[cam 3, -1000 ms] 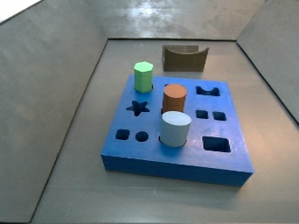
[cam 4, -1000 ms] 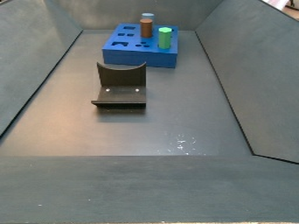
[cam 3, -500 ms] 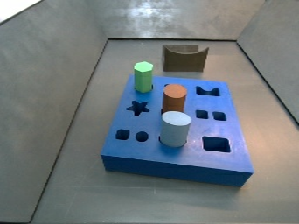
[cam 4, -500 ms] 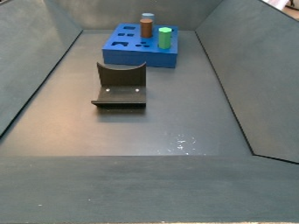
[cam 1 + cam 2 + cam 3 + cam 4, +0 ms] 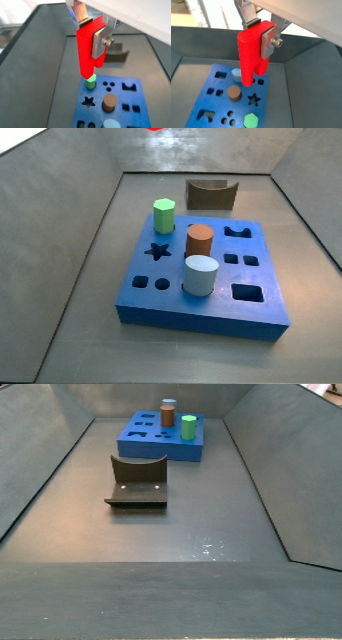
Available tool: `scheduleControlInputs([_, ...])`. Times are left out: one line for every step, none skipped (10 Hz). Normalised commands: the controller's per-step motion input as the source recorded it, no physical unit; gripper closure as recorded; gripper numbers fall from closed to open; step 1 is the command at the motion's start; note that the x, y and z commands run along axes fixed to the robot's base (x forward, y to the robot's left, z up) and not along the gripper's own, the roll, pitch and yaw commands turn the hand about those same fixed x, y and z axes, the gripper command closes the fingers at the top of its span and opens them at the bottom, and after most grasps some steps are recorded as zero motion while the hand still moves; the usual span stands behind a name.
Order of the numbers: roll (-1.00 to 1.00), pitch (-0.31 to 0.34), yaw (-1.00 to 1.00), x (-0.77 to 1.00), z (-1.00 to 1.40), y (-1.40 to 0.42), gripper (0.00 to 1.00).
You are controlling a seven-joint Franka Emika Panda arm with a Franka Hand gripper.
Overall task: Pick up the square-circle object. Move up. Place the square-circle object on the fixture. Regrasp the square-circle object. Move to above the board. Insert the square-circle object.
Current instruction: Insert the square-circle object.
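Observation:
In both wrist views my gripper [image 5: 90, 32] [image 5: 258, 33] is shut on the square-circle object [image 5: 85, 52] [image 5: 249, 55], a bright red elongated piece that hangs upright with its legs down. It hangs high above the blue board [image 5: 131, 96] [image 5: 210, 104], over the star hole. In a side view only a red tip [image 5: 156, 129] shows at the top edge; the gripper itself is out of both side views. The board [image 5: 267, 314] [image 5: 139, 447] lies on the floor. The dark fixture [image 5: 211, 195] [image 5: 138, 482] [image 5: 117, 54] stands apart from the board, with nothing in its notch.
A green hexagonal peg [image 5: 164, 216], a brown cylinder [image 5: 199, 238] and a pale cylinder [image 5: 201, 274] stand in the board's holes. Star, round and square holes are open. Grey sloping walls [image 5: 60, 248] enclose the floor on all sides.
A red tip of the held piece has come into sight at the top edge of a side view. The board, pegs and fixture have not moved.

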Motion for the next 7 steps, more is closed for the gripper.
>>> scheduleControlInputs([-0.18, -0.08, -0.87, 0.0, -0.18, -0.1, 1.0])
scheduleControlInputs([-0.18, -0.08, -0.85, 0.0, -0.19, -0.11, 1.0])
scheduleControlInputs([-0.18, -0.083, -0.83, 0.0, -0.19, -0.13, 1.0])
scheduleControlInputs([-0.18, -0.087, -0.81, 0.0, -0.21, -0.15, 1.0])
scheduleControlInputs([-0.17, -0.091, -0.79, 0.0, -0.22, -0.18, 1.0])
scheduleControlInputs([-0.17, -0.091, -0.78, 0.0, -0.23, -0.19, 1.0])
scheduleControlInputs([-0.16, -0.099, -0.76, 0.0, -0.26, -0.22, 1.0])
